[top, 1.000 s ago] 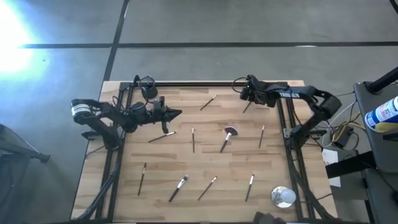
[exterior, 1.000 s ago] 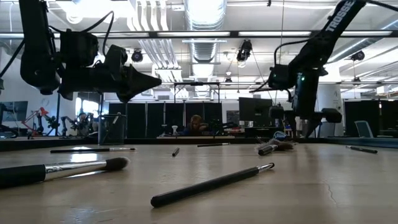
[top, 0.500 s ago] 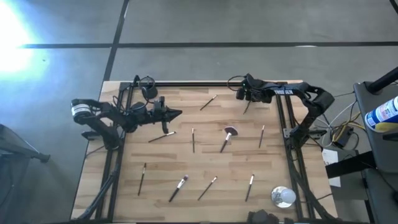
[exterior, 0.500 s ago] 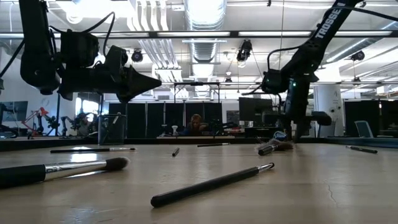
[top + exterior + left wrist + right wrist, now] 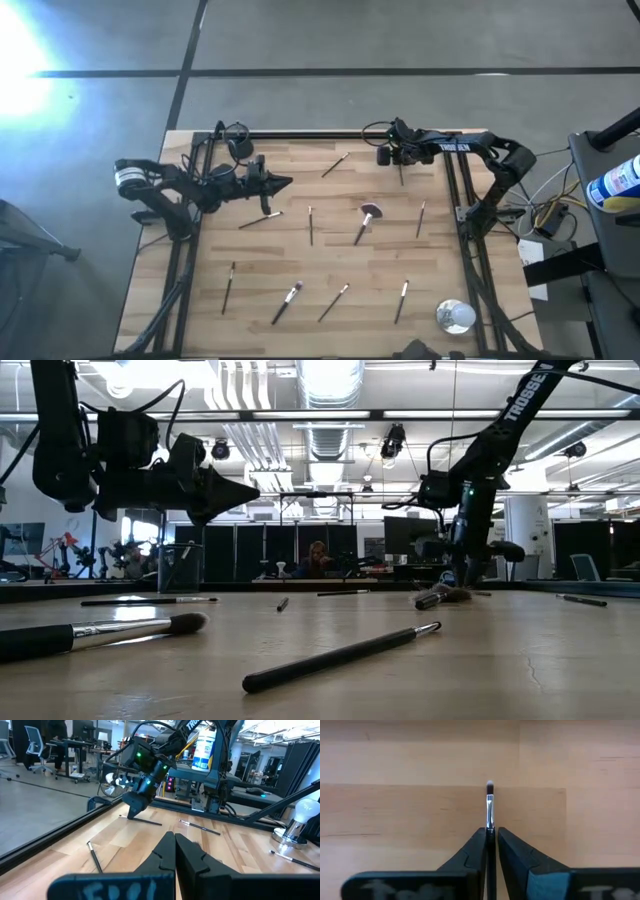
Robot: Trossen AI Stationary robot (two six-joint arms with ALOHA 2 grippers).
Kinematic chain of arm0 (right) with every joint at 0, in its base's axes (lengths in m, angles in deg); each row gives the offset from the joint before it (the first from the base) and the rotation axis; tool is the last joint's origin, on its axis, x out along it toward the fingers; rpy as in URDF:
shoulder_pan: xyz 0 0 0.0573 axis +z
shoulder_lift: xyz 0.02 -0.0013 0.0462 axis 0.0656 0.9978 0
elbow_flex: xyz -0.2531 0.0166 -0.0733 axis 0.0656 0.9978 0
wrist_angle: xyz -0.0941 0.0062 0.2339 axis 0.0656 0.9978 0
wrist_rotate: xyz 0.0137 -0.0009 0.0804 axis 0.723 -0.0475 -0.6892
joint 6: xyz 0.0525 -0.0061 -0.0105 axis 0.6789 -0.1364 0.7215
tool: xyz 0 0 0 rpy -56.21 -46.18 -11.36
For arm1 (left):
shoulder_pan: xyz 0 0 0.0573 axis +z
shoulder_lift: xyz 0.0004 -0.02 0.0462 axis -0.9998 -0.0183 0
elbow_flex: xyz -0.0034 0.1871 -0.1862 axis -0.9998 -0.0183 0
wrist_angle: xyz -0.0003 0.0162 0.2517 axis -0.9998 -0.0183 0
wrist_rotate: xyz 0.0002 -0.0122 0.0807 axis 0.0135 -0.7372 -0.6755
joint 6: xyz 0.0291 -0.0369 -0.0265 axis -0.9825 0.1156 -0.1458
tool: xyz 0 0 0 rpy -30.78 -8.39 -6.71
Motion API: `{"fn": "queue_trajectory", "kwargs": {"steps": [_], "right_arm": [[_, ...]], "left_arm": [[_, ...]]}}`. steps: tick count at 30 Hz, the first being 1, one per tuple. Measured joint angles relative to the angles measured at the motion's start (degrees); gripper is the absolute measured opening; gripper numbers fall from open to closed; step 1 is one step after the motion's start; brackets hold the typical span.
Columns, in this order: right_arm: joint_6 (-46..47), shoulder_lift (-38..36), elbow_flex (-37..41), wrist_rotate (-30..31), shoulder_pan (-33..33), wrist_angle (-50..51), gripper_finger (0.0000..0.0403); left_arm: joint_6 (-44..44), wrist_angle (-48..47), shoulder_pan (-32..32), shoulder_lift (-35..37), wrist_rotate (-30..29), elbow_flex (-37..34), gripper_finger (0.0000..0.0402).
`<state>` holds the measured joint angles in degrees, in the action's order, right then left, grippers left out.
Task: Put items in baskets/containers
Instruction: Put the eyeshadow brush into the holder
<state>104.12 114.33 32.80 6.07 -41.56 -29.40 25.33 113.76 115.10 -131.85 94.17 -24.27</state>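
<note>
Counter (image 5: 330, 250): wood top; approx. ten makeup brushes scattered flat, well apart.

Left arm: idle over the counter's left-rear area. Left end effector (image 5: 174, 851) raised clear of the surface, fingers pressed together, nothing held.

Right arm: at rear-right of the counter. Right end effector (image 5: 490, 842) is down at the surface, fingers narrowed onto a slim brush (image 5: 490, 802); handle sits btwn the pads, bristle tip projects fwd.

Black cup (image 5: 180, 567): rear-left, near the left end effector.

Step in hand: secure grasp. Recommended:
- Confirm both pads bear on the handle before lifting.
- Lift straight up; avoid dragging the tip.
- Thin shaft may pivot in the grip; move slowly toward the cup.
</note>
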Motion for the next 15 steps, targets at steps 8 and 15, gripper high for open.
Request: {"fn": "queue_trajectory", "kwargs": {"steps": [8,15], "right_arm": [[-3.4,0.0,0.1,-0.5,1.0,0.8,0.0014],[-7.9,-2.5,0.6,-3.3,3.3,2.1,0.0014]], "left_arm": [[0.9,-1.5,0.0,0.0,-0.5,0.7,0.0],[3.9,-3.4,0.2,0.0,-1.5,1.9,0.0]]}}
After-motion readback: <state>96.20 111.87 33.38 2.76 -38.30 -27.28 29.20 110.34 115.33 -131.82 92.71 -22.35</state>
